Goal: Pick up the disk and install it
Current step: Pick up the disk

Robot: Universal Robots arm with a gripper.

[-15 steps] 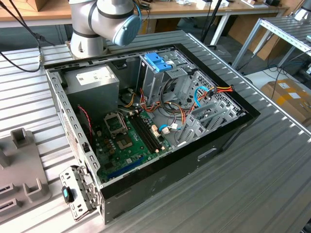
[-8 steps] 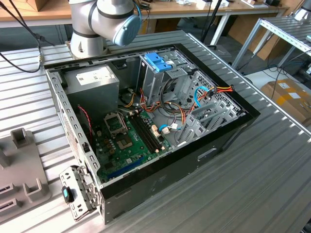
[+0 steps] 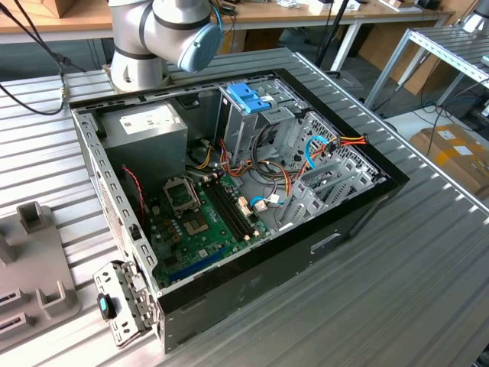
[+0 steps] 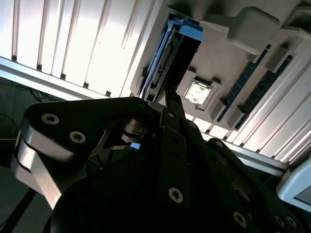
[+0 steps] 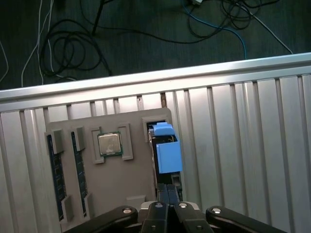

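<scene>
At the table's (image 3: 397, 290) edge on the exterior view's left lay a grey tray (image 3: 30, 252) of moulded slots. Next came the open computer case (image 3: 252, 283), lying on its side in the middle of the table. A green motherboard (image 3: 191, 222) covered its floor, and a big grey power-supply box (image 3: 145, 126) filled the corner nearest the arm's (image 3: 164, 30) base. Then came a metal drive cage (image 3: 244, 126) topped by a blue bracket (image 3: 248, 98), with a tangle of coloured wires (image 3: 321, 149) toward the exterior view's right.

The disk (image 5: 167, 153) stood outside the case, on edge in a slot at one corner of the grey tray, close to the table's edge, with a blue rail facing the camera in the first wrist view. In the same tray a square processor chip (image 5: 109, 144) sat in its own pocket just beside the disk's slot. Memory sticks (image 5: 54, 167) stood in grooves along the side of the tray away from the disk.

The gripper (image 5: 167, 194) hung right at the disk's upper edge, lined up with it. It was not clamped on the disk, only just beside it. Past the table's edge lay dark floor with loose cables (image 5: 63, 48).
</scene>
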